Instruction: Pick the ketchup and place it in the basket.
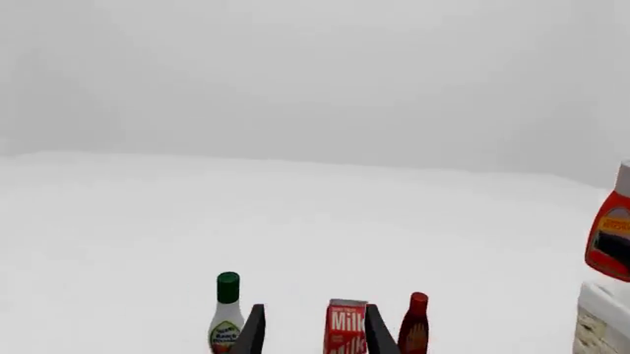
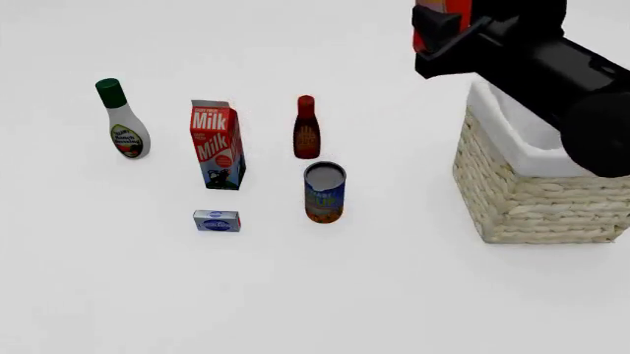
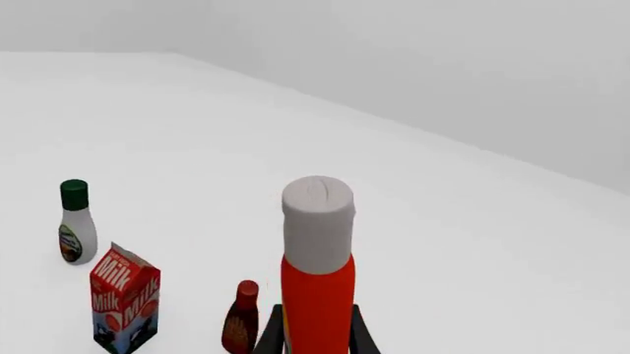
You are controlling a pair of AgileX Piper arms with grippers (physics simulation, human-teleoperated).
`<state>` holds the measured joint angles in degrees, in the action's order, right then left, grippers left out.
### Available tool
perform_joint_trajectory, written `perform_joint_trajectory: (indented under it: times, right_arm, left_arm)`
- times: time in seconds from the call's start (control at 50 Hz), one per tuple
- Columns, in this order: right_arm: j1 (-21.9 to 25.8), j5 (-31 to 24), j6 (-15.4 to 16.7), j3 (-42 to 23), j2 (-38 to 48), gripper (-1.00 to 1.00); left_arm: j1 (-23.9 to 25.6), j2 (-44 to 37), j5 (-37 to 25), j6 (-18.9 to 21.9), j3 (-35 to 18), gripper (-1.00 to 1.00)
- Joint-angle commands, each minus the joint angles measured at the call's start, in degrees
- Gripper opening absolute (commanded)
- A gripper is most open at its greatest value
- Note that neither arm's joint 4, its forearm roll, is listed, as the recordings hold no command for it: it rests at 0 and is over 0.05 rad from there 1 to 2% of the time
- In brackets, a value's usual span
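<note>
While clamped between the 2 dark fingers of the right gripper point(image 3: 317, 335), the ketchup point(image 3: 317, 295) is held off the table: red body, whitish cap uppermost, upright in the right wrist view. From the front, only a strip of its red body point(image 2: 433, 22) shows at the top edge behind the black arm, above the far left corner of the basket point(image 2: 532, 199).

Basket: 1, square, woven straw-coloured wicker, white cloth lining folded over the rim; stands at the table's right side, partly covered by the right arm.

Left gripper point(image 1: 313, 332): 2 dark fingertips visible in its own wrist view, set apart with nothing between them, the milk carton seen beyond the gap; not visible from the front.

Other items on the white table point(image 2: 118, 295), left of the basket:
- 1 white dressing bottle point(image 2: 125, 122), green cap, far left.
- 1 red milk carton point(image 2: 217, 144), upright.
- 1 slim dark red-brown bottle point(image 2: 306, 129), red cap, right of the carton.
- 1 can point(image 2: 325, 193), just in front of that bottle.
- 1 small blue-and-white box point(image 2: 217, 220), lying flat in front of the carton.
</note>
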<state>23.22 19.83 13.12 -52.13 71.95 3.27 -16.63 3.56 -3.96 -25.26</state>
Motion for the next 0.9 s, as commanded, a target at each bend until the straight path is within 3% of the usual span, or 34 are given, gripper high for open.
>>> perform_joint_trajectory:
  times: [0.02,0.04,0.14,0.18,0.22,0.28,0.9]
  right_arm:
    - [-5.7,-0.5,-2.0,-1.2,-0.6,-1.00]
    - [-6.3,-0.4,-1.7,-0.9,-0.9,-1.00]
    - [-8.8,-0.2,-2.5,-0.5,-0.9,-1.00]
    - [-9.4,0.2,-2.2,-0.1,-1.0,-1.00]
    - [-10.3,0.3,-2.6,0.1,-1.0,-1.00]
    - [-11.5,0.5,-2.2,0.7,-1.5,-1.00]
    - [-23.2,1.9,-5.0,2.0,-1.3,-1.00]
  left_arm:
    - [-0.7,3.6,11.1,7.5,15.5,1.00]
    - [-1.1,3.1,12.5,5.8,16.9,1.00]
    - [-1.4,0.3,17.2,6.4,20.1,1.00]
    - [-1.7,-1.6,18.1,0.7,20.0,1.00]
    - [-0.3,-1.7,19.2,4.8,20.4,1.00]
    - [1.0,-2.5,21.1,6.3,21.3,1.00]
    - [0.6,-4.5,24.5,7.1,23.2,1.00]
